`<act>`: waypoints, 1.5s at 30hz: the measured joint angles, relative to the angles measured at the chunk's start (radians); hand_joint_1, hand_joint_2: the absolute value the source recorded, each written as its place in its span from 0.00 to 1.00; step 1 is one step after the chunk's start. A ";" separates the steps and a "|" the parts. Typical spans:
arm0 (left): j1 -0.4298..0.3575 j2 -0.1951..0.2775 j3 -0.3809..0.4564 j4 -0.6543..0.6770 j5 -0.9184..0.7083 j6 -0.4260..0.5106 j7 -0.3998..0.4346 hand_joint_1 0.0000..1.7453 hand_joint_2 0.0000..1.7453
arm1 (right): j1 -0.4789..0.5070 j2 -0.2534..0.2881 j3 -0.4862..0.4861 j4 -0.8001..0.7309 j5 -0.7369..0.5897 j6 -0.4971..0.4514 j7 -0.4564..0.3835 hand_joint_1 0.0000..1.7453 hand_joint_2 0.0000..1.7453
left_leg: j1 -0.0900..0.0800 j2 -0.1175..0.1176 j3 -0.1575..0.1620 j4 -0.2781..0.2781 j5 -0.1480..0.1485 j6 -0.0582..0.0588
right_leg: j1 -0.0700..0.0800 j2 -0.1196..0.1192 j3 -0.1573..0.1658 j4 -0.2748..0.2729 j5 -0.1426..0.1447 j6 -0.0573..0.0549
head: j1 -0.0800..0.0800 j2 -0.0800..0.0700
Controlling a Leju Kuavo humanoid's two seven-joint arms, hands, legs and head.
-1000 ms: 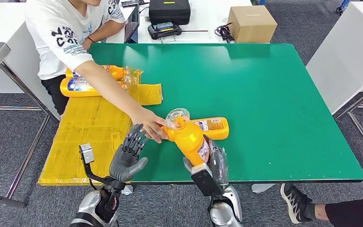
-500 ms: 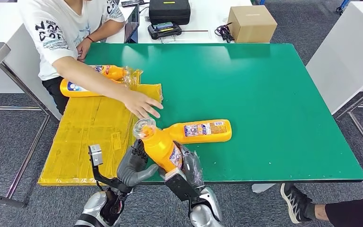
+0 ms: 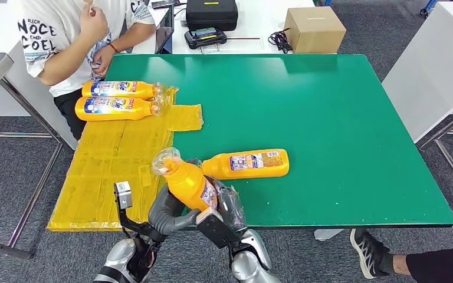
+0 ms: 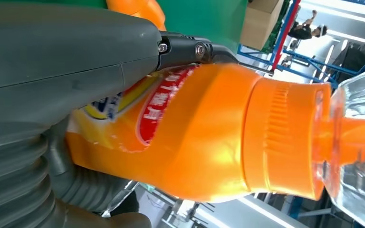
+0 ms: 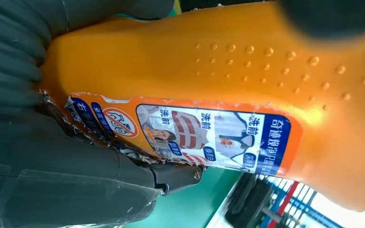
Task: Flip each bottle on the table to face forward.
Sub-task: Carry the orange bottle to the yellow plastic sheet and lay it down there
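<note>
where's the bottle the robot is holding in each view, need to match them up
Head view: the held bottle is low and left of centre, tilted, clear cap up-left, between the left hand and right hand.
Left wrist view: it spans centre to right, orange collar and clear cap at the right edge.
Right wrist view: its body runs across the upper picture, back label in the middle.
Shared landmark: the green table.
</note>
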 joint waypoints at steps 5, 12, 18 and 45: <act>-0.001 0.004 0.001 0.000 -0.011 0.008 -0.004 0.00 1.00 | -0.031 0.005 0.040 0.044 0.016 0.023 0.022 1.00 1.00 | 0.000 0.000 0.000 0.000 0.000 0.000 | 0.000 0.000 0.000 0.000 0.000 0.000 | 0.000 0.000; -0.003 0.019 0.009 0.017 -0.017 0.016 -0.005 0.00 1.00 | -0.088 0.019 0.113 0.155 0.025 0.040 0.051 1.00 1.00 | 0.000 0.001 0.000 0.000 0.000 0.000 | 0.000 0.000 0.000 0.000 0.000 0.000 | 0.000 0.000; -0.004 0.023 0.027 0.032 -0.022 0.022 -0.005 0.00 1.00 | -0.117 0.020 0.171 0.204 0.009 0.042 0.077 1.00 1.00 | 0.000 0.001 0.000 0.000 0.000 0.000 | 0.000 0.000 0.000 0.000 0.000 0.000 | 0.000 0.000; 0.002 0.026 0.077 0.037 -0.024 0.073 -0.037 1.00 1.00 | -0.200 0.023 0.309 0.293 -0.068 0.047 0.121 0.69 1.00 | 0.000 0.002 0.002 0.000 0.000 0.000 | 0.000 0.002 0.000 0.000 0.000 0.000 | 0.000 0.000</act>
